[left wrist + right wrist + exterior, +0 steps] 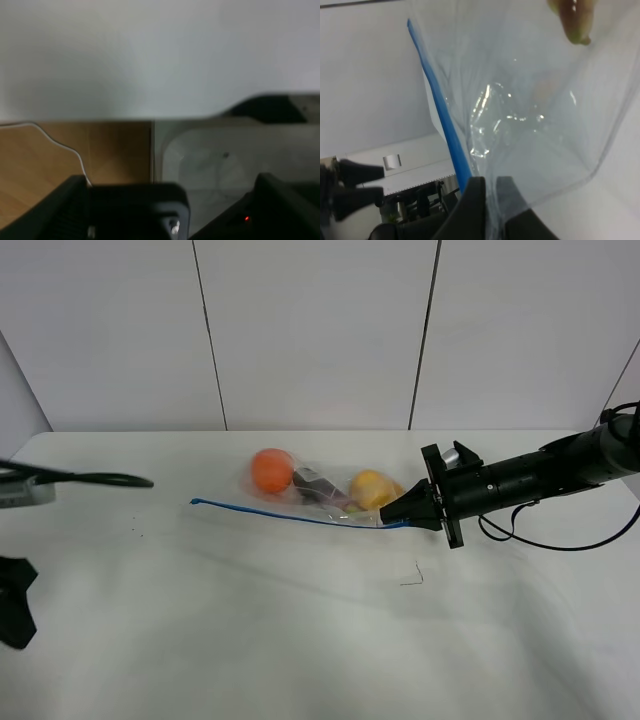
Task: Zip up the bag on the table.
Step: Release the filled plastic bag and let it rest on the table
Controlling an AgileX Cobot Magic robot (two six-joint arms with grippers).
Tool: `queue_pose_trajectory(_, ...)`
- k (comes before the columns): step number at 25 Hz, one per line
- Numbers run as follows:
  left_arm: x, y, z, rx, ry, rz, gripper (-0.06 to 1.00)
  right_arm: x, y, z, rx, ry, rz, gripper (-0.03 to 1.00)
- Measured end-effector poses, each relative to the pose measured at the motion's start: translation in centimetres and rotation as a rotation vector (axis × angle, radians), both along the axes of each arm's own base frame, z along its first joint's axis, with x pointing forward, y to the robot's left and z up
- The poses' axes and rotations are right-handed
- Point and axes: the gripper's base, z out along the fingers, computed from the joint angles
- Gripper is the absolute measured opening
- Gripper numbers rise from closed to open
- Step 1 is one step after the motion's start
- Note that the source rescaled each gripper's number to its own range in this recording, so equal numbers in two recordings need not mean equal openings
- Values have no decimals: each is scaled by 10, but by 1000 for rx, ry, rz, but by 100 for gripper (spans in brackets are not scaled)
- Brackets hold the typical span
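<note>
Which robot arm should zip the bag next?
Right. The right gripper pinches the bag at the end of its blue zipper strip; the left gripper hangs far off by the table edge.

Most of the view is filled by the bag point(530, 100), whose clear plastic is creased and marked by bright glints near its middle. Its blue zipper strip point(440, 105) is seen running in a nearly straight line from the far end to the right gripper point(490, 184). There it is pinched between the two black fingers point(472, 197), which are closed on the plastic. One rounded corner of the bag is seen just beside the fingers. A brownish fruit tip point(576, 20) with a greenish end is seen through the film. The white table point(365, 75) is visible behind the bag, and two blurred black prongs point(355, 185) are seen beyond it.
</note>
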Motion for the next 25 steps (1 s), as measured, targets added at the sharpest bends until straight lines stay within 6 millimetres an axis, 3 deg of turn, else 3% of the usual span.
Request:
queue_pose_trajectory(4, -28, 0, -3, 13, -86, -1, 96, 0, 0, 0, 0, 0, 0, 0)
queue_pose_trajectory(12, -61, -1, -6, 21, -234, -3, 96, 0, 0, 0, 0, 0, 0, 0)
queue_pose_trajectory(25, -70, -1, 2, 25, -334, -3, 96, -1, 0, -1, -9, 0, 11, 0)
